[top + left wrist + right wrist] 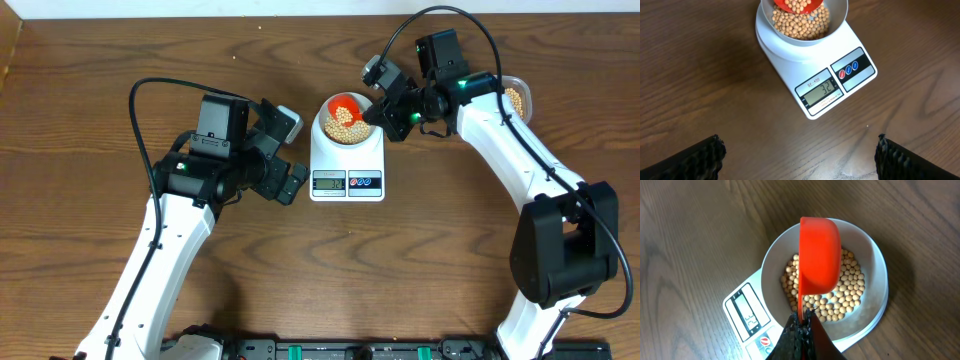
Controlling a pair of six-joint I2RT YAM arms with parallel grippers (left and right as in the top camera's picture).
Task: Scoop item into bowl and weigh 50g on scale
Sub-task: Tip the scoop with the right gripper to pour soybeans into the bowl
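The white scale (347, 160) lies at the table's middle, its display (822, 90) reading 32. On it stands the pale bowl (324, 125), part-filled with tan beans (352, 128). My right gripper (378, 110) is shut on the thin handle of an orange scoop (345, 106), which hangs over the bowl with beans in its cup (797, 5). In the right wrist view, the scoop (817, 255) covers part of the beans (845, 292) inside the bowl (875, 270), and the gripper (802, 317) pinches the handle. My left gripper (292, 152) stands open and empty just left of the scale (790, 65).
A clear tub of beans (517, 98) sits at the back right, mostly hidden behind the right arm. Bare wood lies between the left fingertips (710, 155). A black rail runs along the table's front edge (330, 350).
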